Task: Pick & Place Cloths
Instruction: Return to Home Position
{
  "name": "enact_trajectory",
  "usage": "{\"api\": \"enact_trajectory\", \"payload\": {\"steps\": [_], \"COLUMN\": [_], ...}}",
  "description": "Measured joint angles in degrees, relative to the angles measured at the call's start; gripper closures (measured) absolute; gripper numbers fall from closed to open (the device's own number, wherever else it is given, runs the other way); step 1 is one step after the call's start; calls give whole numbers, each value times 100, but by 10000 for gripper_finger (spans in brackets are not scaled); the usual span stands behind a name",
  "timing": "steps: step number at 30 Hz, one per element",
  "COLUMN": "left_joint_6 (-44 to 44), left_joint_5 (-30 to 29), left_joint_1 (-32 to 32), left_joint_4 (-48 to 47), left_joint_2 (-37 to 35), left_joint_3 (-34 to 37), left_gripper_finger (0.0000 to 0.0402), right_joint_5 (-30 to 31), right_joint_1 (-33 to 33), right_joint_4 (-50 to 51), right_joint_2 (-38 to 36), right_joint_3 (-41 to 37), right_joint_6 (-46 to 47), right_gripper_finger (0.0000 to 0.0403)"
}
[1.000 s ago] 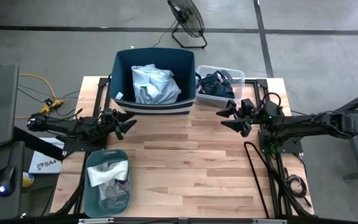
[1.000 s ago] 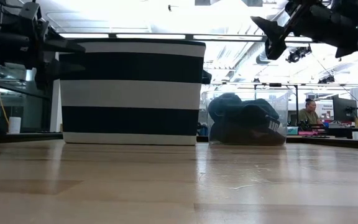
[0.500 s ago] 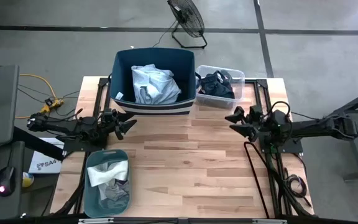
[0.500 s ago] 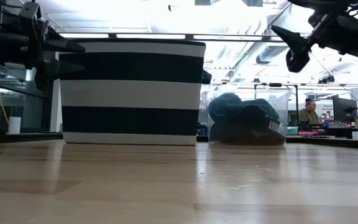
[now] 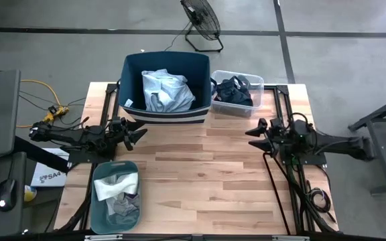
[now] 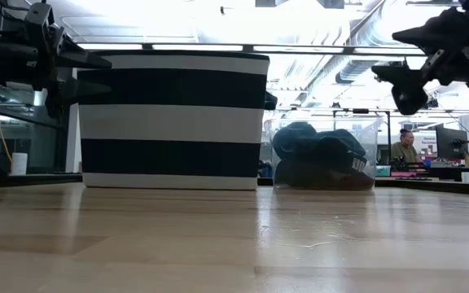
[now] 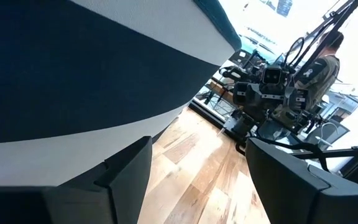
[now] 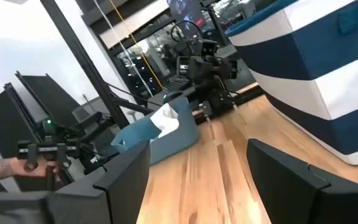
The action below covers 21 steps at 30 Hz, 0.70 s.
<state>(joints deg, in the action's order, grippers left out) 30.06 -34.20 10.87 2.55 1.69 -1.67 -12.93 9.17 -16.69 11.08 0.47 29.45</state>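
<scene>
The left arm (image 5: pixel 72 137) lay stretched level along its own side, and the left gripper (image 5: pixel 137 132) pointed inward with its fingers spread apart. The right arm (image 5: pixel 334 140) mirrored it. The right gripper (image 5: pixel 254 129) faced the left one, well apart from it, with its fingers likewise spread, both grippers held aloft.

Glossy wood table (image 5: pixel 200 174), fabric bin (image 6: pixel 173 122), plastic box (image 5: pixel 228 109), soft cloths (image 5: pixel 166 90)

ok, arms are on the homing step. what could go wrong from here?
1. Left gripper, open, hangs close to the navy striped bin; a swing could nudge it.
2. Black cable loops over the table by the right gripper; it might snag.
3. White sock sits high in the teal tub; it could spill.
</scene>
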Motion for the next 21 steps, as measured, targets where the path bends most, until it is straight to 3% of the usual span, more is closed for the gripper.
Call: {"api": "enact_trajectory", "payload": {"steps": [6,16,21], "left_joint_6": [20,-1715,-2032], "left_joint_5": [4,216,212], "left_joint_1": [0,0,0], "left_joint_4": [26,65,69], "left_joint_2": [0,-2,-2], "left_joint_3": [0,2,2], "left_gripper_finger": [146,146,146], "right_joint_5": [-2,-190,-198], "right_joint_1": [-2,-2,-1], "right_joint_4": [1105,1300,1321], "right_joint_2": [-1100,-1056,-1018], "right_joint_3": [-2,-4,-7], "right_joint_6": [-209,-873,-1067], "right_gripper_finger": [144,144,144]}}
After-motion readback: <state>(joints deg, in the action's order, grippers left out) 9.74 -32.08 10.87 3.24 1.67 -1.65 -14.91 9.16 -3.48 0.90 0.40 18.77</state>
